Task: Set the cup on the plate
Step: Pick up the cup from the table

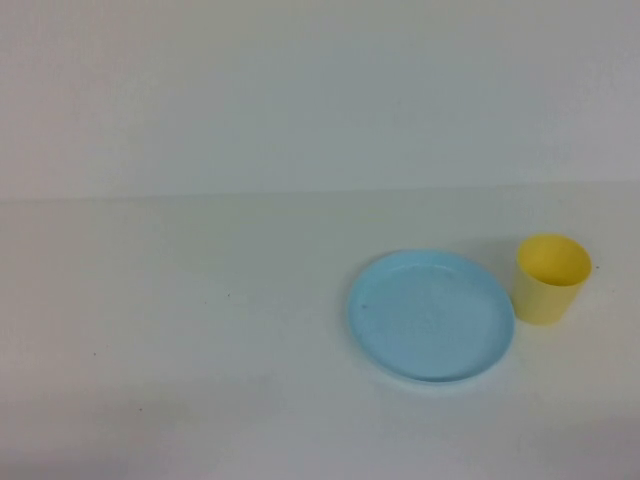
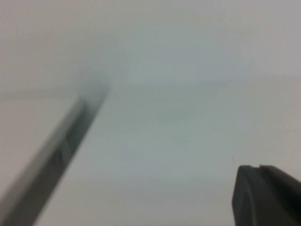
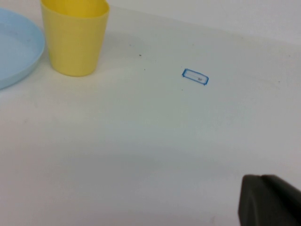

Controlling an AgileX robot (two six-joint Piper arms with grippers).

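— Where does the job stand?

— Not finished, by the look of it. The yellow cup (image 1: pixel 551 278) stands upright on the table (image 1: pixel 180 330), just beside the right edge of the blue plate (image 1: pixel 431 316); the plate is bare.

— And the arms?

— Neither shows from above. The left gripper (image 2: pixel 265 195) is closed on nothing over bare table. The right gripper (image 3: pixel 270 200) is also closed and empty, well apart from the cup.

— Surroundings?

— A plain white tabletop against a white wall (image 1: pixel 320 90), with a small blue-edged sticker (image 3: pixel 194 76) near the cup.
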